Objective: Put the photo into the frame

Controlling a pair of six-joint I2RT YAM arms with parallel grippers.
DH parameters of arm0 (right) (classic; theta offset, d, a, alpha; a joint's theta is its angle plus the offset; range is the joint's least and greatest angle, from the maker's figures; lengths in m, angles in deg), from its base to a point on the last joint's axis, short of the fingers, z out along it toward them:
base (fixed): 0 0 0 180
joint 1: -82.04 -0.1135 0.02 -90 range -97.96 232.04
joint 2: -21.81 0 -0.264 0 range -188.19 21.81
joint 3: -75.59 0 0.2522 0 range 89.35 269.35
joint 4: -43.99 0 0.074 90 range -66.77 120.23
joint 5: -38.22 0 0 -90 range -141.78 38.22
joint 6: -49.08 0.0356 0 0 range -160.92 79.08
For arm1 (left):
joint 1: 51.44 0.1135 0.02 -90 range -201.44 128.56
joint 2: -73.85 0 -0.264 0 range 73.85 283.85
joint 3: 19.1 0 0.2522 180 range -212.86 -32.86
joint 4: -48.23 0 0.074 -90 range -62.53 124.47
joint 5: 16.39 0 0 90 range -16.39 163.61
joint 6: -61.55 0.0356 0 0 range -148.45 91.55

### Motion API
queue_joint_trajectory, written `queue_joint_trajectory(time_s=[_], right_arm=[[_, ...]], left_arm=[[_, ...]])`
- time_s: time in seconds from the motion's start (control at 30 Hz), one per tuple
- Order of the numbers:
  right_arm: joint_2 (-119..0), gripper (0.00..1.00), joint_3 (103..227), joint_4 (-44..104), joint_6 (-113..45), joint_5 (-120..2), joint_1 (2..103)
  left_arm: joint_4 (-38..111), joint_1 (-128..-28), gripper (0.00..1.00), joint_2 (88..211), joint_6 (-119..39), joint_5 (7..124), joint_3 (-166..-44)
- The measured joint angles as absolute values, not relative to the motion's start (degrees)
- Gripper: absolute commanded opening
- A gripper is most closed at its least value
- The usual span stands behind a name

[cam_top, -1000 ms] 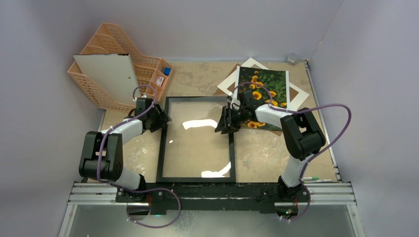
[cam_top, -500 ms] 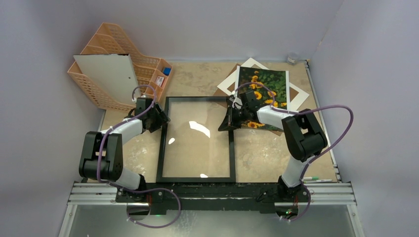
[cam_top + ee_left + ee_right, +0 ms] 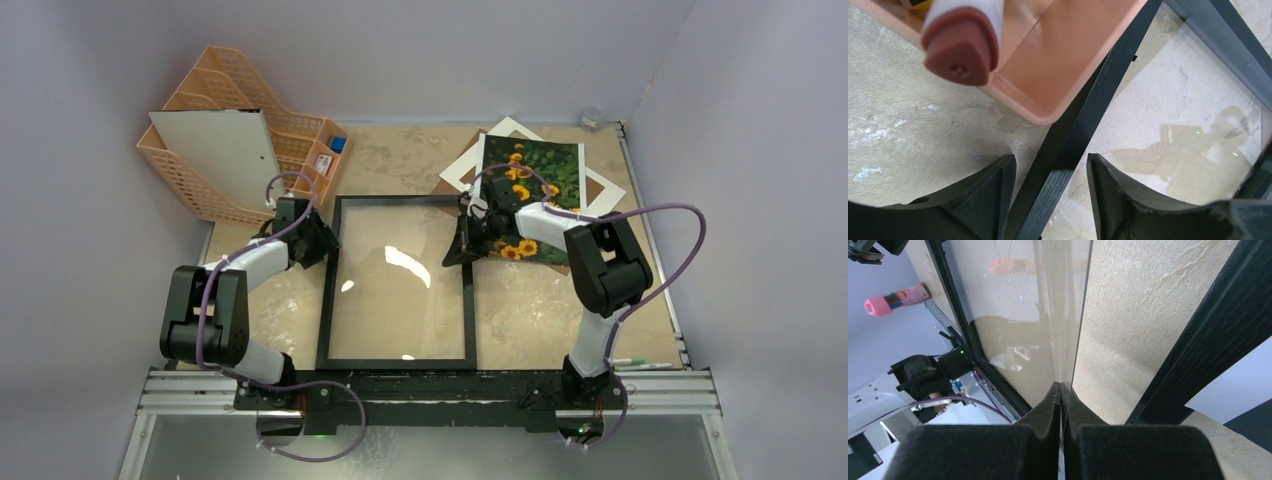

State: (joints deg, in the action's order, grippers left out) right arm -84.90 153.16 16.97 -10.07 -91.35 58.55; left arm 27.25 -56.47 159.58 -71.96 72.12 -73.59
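Just now right gripper [image 3: 1062, 386] clamped glass pane [image 3: 1013, 315] inside frame's [image 3: 327, 300] right rail; left gripper [image 3: 1050, 161] gapes astride its left rail, so pane likely lifts before photo [image 3: 545, 165] goes in.

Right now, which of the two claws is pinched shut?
The right gripper, closed on the edge of the glass pane; the left gripper stands open astride the frame.

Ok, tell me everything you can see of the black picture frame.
The frame is a rectangle with a thin, black, wood-grained border around a clear glass pane, lying on the table. The open left end effector straddles its left rail without clamping; the right end effector is shut on the pane's right edge.
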Motion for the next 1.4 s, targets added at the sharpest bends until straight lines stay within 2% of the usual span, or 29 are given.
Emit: queue_joint_trajectory(time_s=[0.17, 0.43, 0.83, 1.17, 1.4], right_arm=[[-84.77, 0.00, 153.31, 15.70, -10.99, -94.04, 59.67], [-84.20, 0.00, 153.31, 15.38, -10.94, -100.27, 61.07], [-84.20, 0.00, 151.87, 20.21, -10.07, -106.26, 61.18], [-83.24, 0.00, 152.98, 16.18, -12.08, -98.24, 62.01], [-81.08, 0.00, 156.42, 17.02, -12.80, -93.04, 67.25]], left_arm=[[26.68, -56.47, 0.56, 159.27, -71.91, 72.20, -73.59], [26.50, -56.47, 0.62, 157.20, -71.91, 72.38, -73.59], [26.50, -56.47, 0.64, 157.07, -71.93, 72.40, -73.59], [23.03, -56.47, 0.63, 157.09, -71.91, 72.62, -73.59], [21.13, -56.47, 0.63, 157.35, -71.30, 72.57, -73.61]])
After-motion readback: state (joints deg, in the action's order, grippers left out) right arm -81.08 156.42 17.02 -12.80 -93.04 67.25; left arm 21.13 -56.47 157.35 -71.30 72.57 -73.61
